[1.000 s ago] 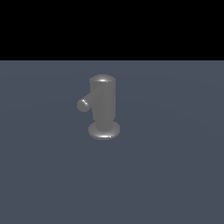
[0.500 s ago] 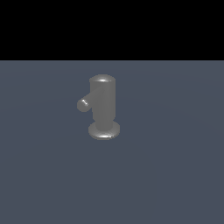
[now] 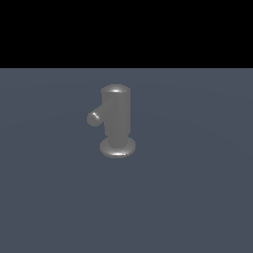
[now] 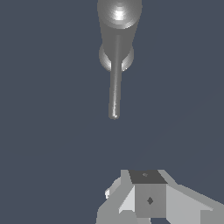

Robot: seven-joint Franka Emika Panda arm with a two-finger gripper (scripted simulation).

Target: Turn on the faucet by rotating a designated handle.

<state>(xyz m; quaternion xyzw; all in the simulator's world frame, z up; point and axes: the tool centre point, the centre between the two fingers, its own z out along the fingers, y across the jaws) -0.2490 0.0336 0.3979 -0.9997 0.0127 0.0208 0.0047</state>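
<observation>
The faucet (image 3: pixel 117 118) is a dull grey upright cylinder with a domed top and a round flared base, standing on the blue-grey floor. Its handle (image 3: pixel 95 116), a thin grey rod with a rounded end, projects from the top toward the exterior view's left. In the wrist view the faucet (image 4: pixel 119 26) is seen from above, and the handle (image 4: pixel 114 87) points toward my gripper (image 4: pixel 146 177). The gripper is well short of the rod's tip and touches nothing. Its grey fingers show no gap between them and hold nothing. The gripper is out of the exterior view.
A flat blue-grey floor (image 3: pixel 197 197) lies all around the faucet. A black band fills the top of the exterior view.
</observation>
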